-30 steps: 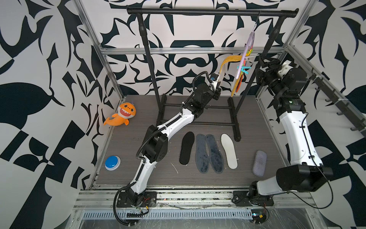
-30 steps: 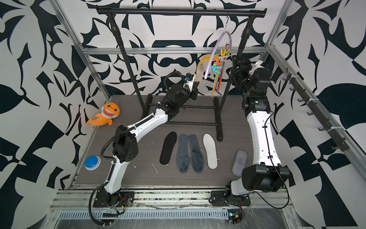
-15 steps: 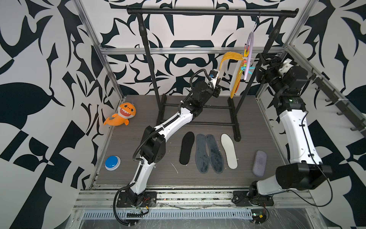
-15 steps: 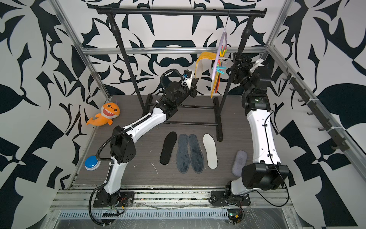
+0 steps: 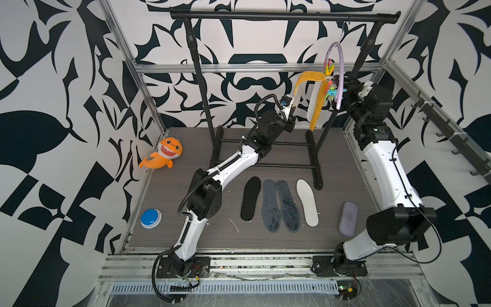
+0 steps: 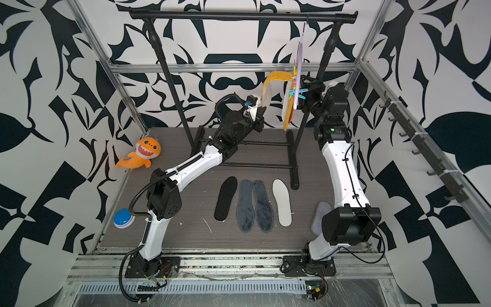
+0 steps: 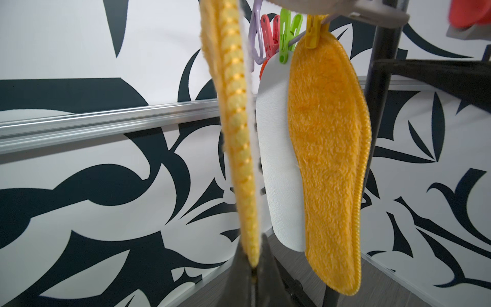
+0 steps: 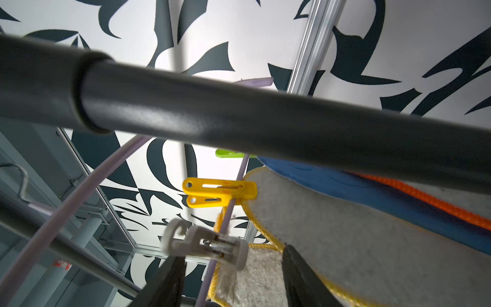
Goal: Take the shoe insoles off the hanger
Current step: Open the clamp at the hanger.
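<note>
The lilac hanger (image 5: 340, 66) hangs from the rail at the back right, shown too in a top view (image 6: 299, 66). My left gripper (image 5: 291, 110) is shut on the lower end of a fuzzy orange insole (image 7: 236, 133) that arches up to a white peg (image 8: 204, 243). Beside it hang a second orange insole (image 7: 326, 159) and a white one (image 7: 276, 159). My right gripper (image 8: 232, 281) is open, its jaws on either side of that white peg. On the floor lie a black insole (image 5: 251, 198), two dark grey-blue ones (image 5: 269, 204) and a white one (image 5: 307, 202).
The black clothes rail (image 5: 284, 16) spans the back, and one of its posts (image 8: 239, 114) runs close across the right wrist view. An orange plush shark (image 5: 166, 154) and a blue button (image 5: 151, 218) sit at the left. A lilac-grey pad (image 5: 348, 218) lies by the right arm.
The hanger has swung and turned on the rail with its insoles. My right gripper's jaws have narrowed around the peg. The left gripper keeps its hold on the orange insole.
</note>
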Motion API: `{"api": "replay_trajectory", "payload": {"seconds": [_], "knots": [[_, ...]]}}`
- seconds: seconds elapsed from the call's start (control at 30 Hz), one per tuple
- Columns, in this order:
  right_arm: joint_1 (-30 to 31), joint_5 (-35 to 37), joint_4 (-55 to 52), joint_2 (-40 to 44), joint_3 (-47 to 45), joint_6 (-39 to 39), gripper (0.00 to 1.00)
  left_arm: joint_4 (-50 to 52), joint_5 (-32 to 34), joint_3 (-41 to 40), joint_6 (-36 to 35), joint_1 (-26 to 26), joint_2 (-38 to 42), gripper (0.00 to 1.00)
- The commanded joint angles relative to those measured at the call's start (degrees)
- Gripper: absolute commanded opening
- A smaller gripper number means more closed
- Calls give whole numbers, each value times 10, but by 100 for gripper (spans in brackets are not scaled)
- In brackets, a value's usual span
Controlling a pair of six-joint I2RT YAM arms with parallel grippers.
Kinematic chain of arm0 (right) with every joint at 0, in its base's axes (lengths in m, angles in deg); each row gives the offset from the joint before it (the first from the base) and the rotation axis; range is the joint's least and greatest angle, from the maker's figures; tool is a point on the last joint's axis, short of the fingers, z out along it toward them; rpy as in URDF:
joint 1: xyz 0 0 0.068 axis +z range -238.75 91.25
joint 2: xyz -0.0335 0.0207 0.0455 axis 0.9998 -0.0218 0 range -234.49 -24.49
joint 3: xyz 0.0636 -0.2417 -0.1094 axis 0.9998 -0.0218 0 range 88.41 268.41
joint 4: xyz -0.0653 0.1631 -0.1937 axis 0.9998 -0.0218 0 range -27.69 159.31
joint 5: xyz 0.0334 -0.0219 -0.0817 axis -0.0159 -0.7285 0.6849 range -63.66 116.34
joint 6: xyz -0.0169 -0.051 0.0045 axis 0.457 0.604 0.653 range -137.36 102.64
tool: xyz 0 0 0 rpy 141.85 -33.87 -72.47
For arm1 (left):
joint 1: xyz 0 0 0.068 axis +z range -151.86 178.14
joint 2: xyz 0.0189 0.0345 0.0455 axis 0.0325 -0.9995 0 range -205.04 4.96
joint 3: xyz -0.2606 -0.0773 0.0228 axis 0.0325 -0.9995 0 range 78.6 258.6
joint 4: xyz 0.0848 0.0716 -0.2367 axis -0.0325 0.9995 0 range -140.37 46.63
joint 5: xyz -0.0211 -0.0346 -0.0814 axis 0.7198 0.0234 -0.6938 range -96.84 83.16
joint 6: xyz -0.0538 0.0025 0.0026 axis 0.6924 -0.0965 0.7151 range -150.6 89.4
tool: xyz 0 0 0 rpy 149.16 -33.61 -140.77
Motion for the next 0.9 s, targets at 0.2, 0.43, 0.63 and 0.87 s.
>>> {"api": "replay_trajectory", "payload": {"seconds": [0.2, 0.43, 0.63, 0.87], "knots": [[4, 25, 41, -9, 39, -7, 50, -26, -8, -8, 2, 7, 35, 0], [5, 33, 50, -17, 46, -12, 53, -23, -10, -10, 9, 12, 36, 0], [5, 25, 61, -35, 66, -24, 42, -21, -11, -14, 14, 16, 38, 0], [5, 18, 66, -45, 82, -30, 36, -20, -15, -14, 15, 17, 40, 0]]}}
